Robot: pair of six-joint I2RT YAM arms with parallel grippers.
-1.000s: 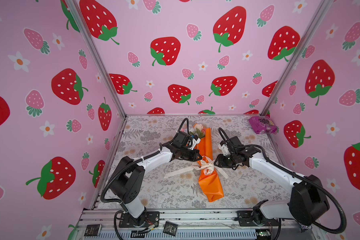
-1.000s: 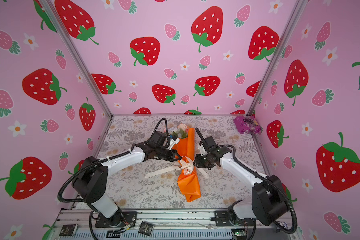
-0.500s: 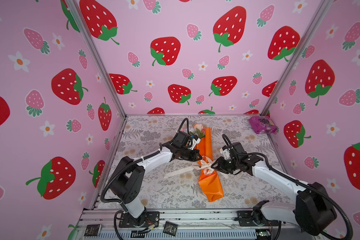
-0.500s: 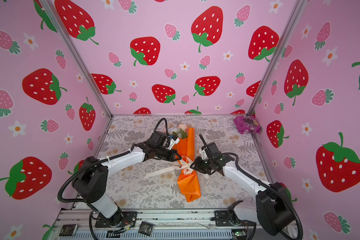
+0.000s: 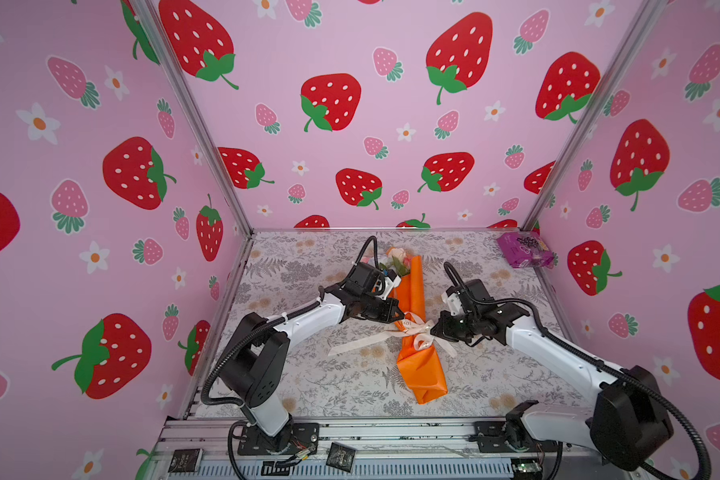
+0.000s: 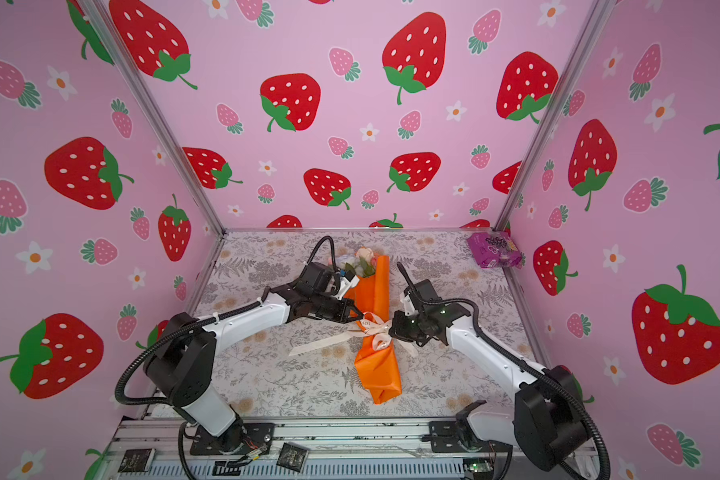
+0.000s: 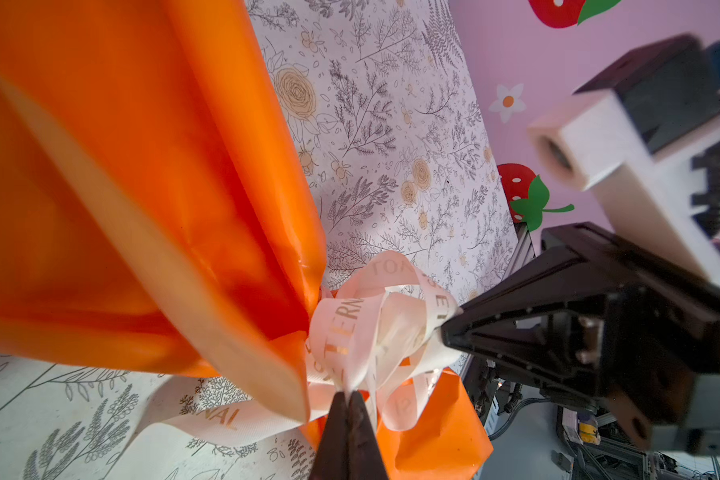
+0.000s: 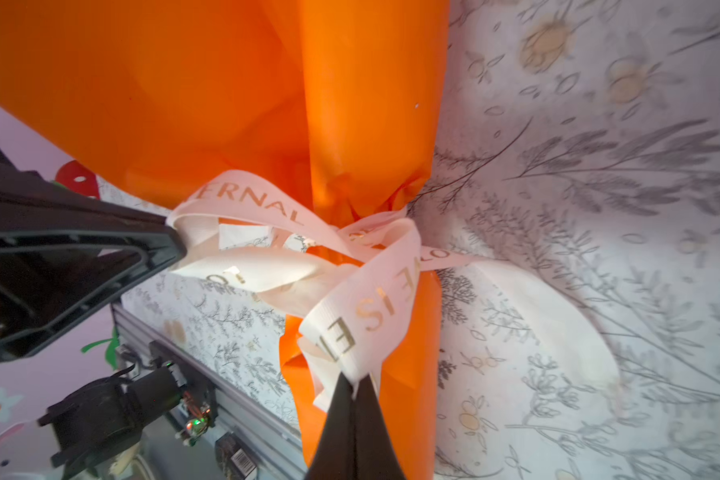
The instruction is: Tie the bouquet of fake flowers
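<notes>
The bouquet of fake flowers (image 5: 420, 365) lies wrapped in orange paper in the middle of the table, its pink and peach heads (image 5: 396, 254) toward the back wall. A cream ribbon (image 5: 413, 328) with gold lettering is knotted round its narrow waist, with loops on both sides. My left gripper (image 7: 347, 395) is shut on one loop of the ribbon (image 7: 350, 332), from the bouquet's left side (image 6: 360, 318). My right gripper (image 8: 354, 384) is shut on the opposite loop (image 8: 362, 316), from the right side (image 6: 391, 332). Both grippers sit low over the knot.
A long ribbon tail (image 5: 358, 343) trails left across the floral tablecloth, a shorter one (image 5: 447, 349) to the right. A purple packet (image 5: 524, 249) lies in the back right corner. Pink strawberry walls close three sides; an aluminium rail (image 5: 391, 432) runs along the front.
My right gripper has shifted slightly at the ribbon bow and closed on a loop. The left arm and the bouquet have stayed where they were.
</notes>
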